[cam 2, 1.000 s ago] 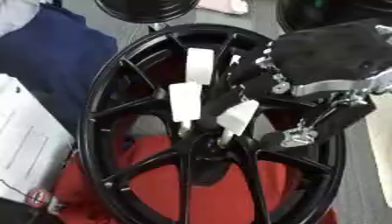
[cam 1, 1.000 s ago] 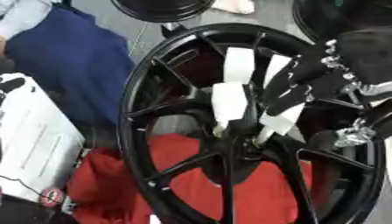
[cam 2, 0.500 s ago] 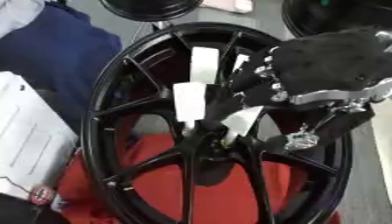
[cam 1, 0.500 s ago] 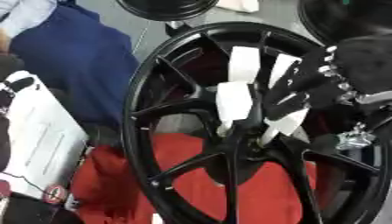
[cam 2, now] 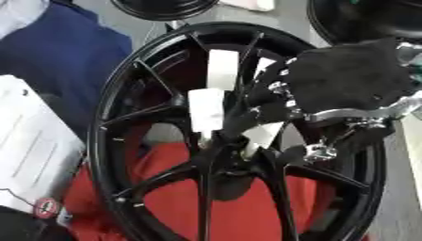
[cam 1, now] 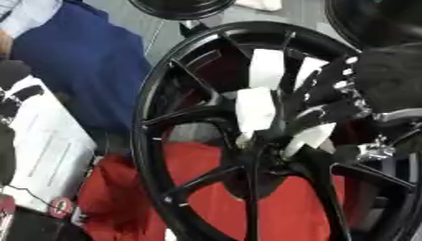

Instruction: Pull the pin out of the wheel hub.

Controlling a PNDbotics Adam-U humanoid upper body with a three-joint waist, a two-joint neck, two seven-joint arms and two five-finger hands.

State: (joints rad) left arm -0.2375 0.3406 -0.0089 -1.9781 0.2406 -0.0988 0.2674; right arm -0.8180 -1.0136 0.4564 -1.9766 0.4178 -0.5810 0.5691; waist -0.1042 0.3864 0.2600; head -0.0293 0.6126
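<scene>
Red cloth (cam 1: 206, 197) shows through the lower spokes, with grey floor beyond the upper edge and a blue garment (cam 1: 91, 75) at the upper left. White sheets of paper (cam 1: 45, 150) lie at the left edge, a small round red-and-white mark near their lower corner. Parts of two other black round objects show along the top edge.

Filling most of the view is a large black wheel (cam 2: 111, 155) with thin spokes that meet at the hub (cam 2: 227, 150), slightly below and right of the centre. Four white tabs stand around the hub: one tall tab (cam 2: 223, 69) high between two spokes, another to its right partly behind the fingers, one broader tab (cam 2: 206, 110) just left of the hub, and one shorter tab (cam 2: 263, 134) tilted at its right. Which of them is the pin cannot be told.

From the right comes the right hand (cam 2: 346, 82), black with silver joints. Its fingers (cam 1: 329, 94) are spread and reach leftward over the spokes toward the hub. Lower fingertips lie just beside the tilted white tab, but whether they pinch it cannot be told. A silver bracket sits at the wrist, near the wheel's right rim.
</scene>
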